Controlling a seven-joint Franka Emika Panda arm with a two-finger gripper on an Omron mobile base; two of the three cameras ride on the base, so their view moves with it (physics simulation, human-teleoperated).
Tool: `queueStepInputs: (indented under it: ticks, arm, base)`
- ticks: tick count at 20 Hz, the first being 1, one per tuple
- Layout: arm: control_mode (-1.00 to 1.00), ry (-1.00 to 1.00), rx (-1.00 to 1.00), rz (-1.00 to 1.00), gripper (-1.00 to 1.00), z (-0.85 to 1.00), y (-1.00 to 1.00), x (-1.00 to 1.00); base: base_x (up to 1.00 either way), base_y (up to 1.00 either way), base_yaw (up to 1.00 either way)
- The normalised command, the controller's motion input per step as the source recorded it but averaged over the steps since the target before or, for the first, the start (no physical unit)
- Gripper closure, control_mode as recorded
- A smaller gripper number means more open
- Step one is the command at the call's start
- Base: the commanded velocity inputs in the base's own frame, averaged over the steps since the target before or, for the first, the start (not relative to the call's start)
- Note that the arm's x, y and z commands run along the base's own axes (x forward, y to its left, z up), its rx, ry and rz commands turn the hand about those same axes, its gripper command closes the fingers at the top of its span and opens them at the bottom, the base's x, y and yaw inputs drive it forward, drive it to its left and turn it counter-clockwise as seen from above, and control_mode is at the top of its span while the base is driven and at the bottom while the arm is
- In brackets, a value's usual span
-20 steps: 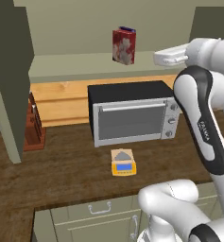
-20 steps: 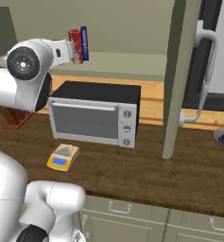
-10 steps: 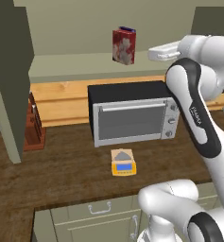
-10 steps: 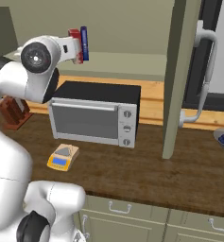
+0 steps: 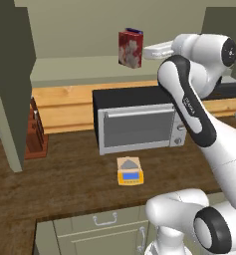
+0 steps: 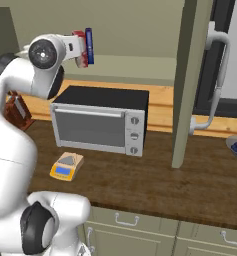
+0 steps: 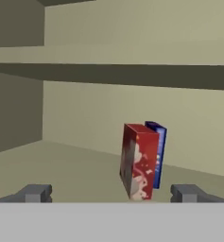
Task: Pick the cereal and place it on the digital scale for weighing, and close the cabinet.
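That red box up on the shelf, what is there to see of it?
The cereal is a red upright rectangular box with a pale whitish pattern on its front, looking like printed cardboard. It stands on the lowest shelf of the open olive-green cabinet, above the microwave. A slimmer blue box stands close behind it. The open gripper faces it, not touching.

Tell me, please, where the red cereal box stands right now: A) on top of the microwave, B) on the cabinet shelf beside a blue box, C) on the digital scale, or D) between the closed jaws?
B: the cereal box stands upright on the cabinet shelf with the blue box right behind it, ahead of the open gripper, while the digital scale on the counter is bare.
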Motion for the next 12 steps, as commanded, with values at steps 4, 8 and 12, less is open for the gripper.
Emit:
queueStepInputs:
  ticks: [4,8,12]
  arm:
    - [-1.0,0.01,0.0,0.0,-1.0,0.0,0.09,0.5]
    - [-1.0,0.0,0.0,0.0,-1.0,0.0,0.01,0.27]
    - [-1.0,0.0,0.0,0.0,-1.0,-0.04,0.02,0.42]
  base:
    - [0.0,0.0,0.0]
    - [0.0,0.0,0.0]
    - [0.0,0.0,0.0]
